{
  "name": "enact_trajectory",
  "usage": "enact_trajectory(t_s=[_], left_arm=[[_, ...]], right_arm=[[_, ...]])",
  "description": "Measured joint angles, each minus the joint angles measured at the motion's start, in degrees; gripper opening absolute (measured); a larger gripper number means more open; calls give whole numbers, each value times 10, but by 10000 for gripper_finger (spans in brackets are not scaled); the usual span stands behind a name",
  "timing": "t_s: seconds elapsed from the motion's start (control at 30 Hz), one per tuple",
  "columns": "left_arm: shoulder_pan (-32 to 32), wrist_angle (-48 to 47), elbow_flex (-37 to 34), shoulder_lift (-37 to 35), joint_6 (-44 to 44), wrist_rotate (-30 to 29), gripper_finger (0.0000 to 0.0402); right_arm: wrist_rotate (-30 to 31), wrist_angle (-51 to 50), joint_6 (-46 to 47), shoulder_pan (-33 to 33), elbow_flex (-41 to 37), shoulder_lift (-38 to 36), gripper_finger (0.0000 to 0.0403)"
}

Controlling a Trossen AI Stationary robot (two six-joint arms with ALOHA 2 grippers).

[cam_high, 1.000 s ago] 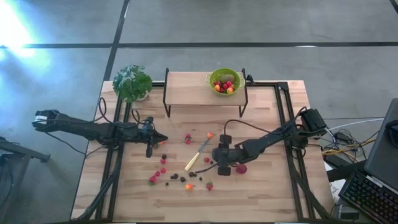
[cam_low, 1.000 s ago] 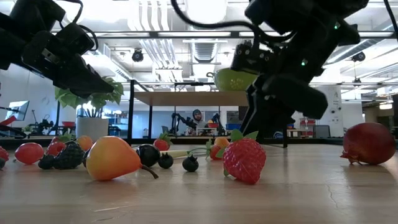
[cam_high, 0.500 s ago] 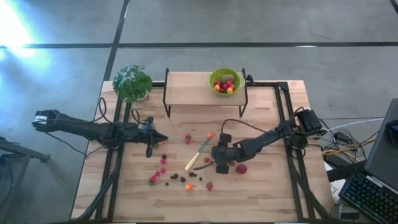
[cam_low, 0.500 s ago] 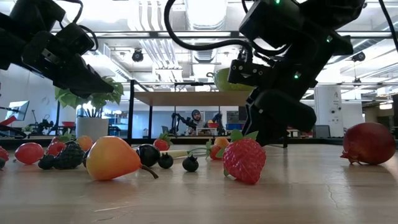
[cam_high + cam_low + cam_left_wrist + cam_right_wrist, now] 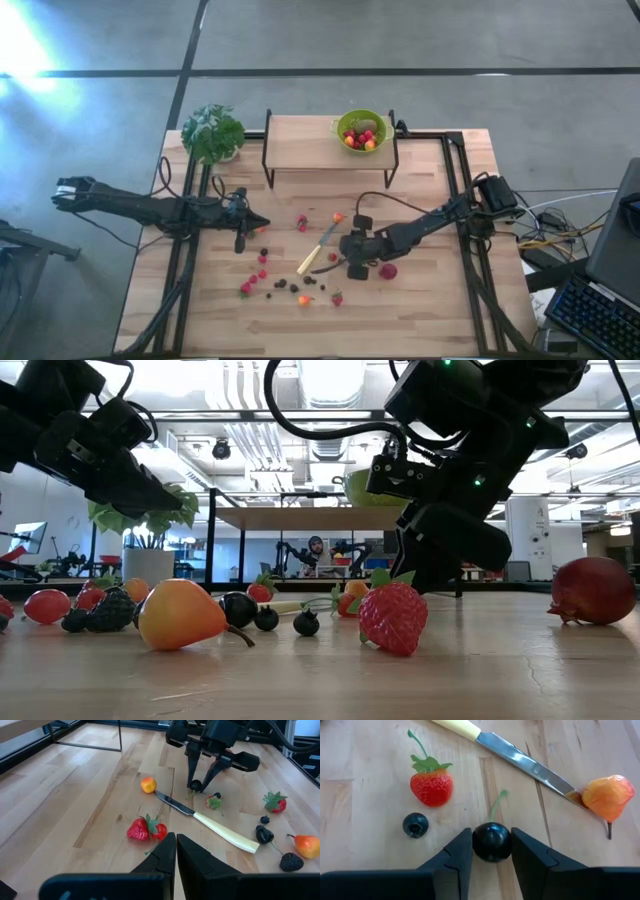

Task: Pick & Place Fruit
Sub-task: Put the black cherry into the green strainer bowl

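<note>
Right hand (image 5: 491,851) has dipped slightly beside big red fruit; fingers now pinch small dark stemmed cherry (image 5: 491,841), dead centre between them on wooden surface (image 5: 365,760); green stem points away from wrist. Left hand (image 5: 176,851), pinched shut, waits well apart.

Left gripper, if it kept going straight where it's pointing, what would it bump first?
Probably the strawberry just ahead of the shut left gripper. The knife lies a bit beyond. How low the gripper would travel is hard to judge, so it might pass over.

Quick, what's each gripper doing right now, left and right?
Left gripper: shut, holding nothing.
Right gripper: closed on a dark cherry on the table.
</note>
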Motion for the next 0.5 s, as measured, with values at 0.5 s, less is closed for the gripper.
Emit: enact_trajectory(t_s=[0.5], left_arm=[[0, 1, 0, 0, 0, 0, 20]], right_arm=[[1, -1, -1, 0, -1, 0, 117]])
